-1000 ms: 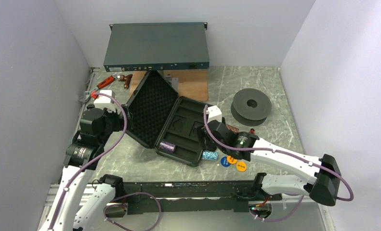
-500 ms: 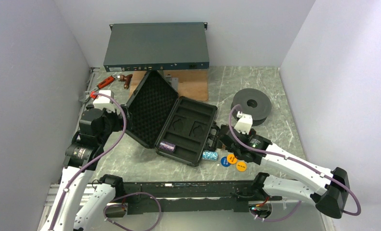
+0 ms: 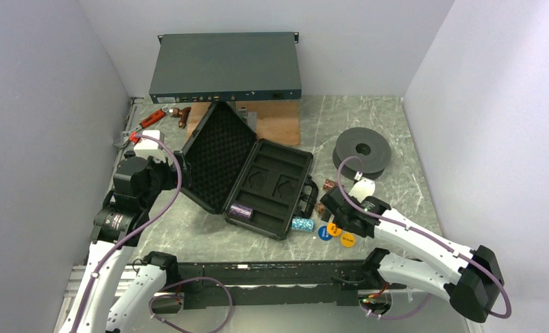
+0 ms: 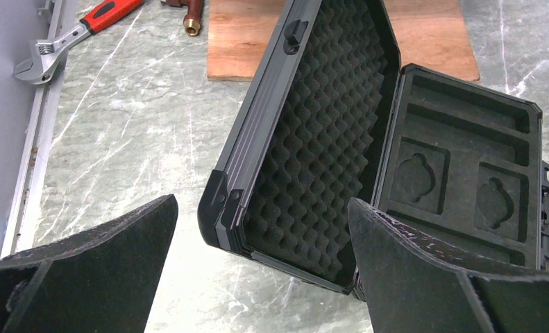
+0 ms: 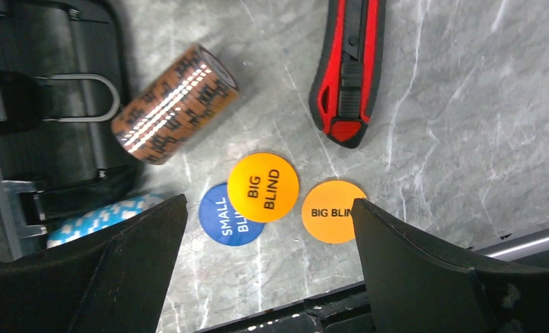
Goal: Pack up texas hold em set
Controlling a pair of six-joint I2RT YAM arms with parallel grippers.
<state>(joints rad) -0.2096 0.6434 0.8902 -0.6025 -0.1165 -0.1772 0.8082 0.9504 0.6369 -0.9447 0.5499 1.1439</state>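
One change: right tool (image 5: 269, 201) off case (image 3: 293, 161), now above discs (image 5: 263, 187).

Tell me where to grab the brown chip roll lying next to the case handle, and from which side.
Grip the brown chip roll at its middle, with the fingers across the curved barrel, coming straight down from above. It lies on its side at an angle, one end close to the case handle, so a top-down pinch across the barrel probably has the most room.

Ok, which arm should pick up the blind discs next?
Right, probably. The right pincer hangs open directly over the blind discs, beside the brown chip roll. The left pincer, also open, faces the case lid, far from them.
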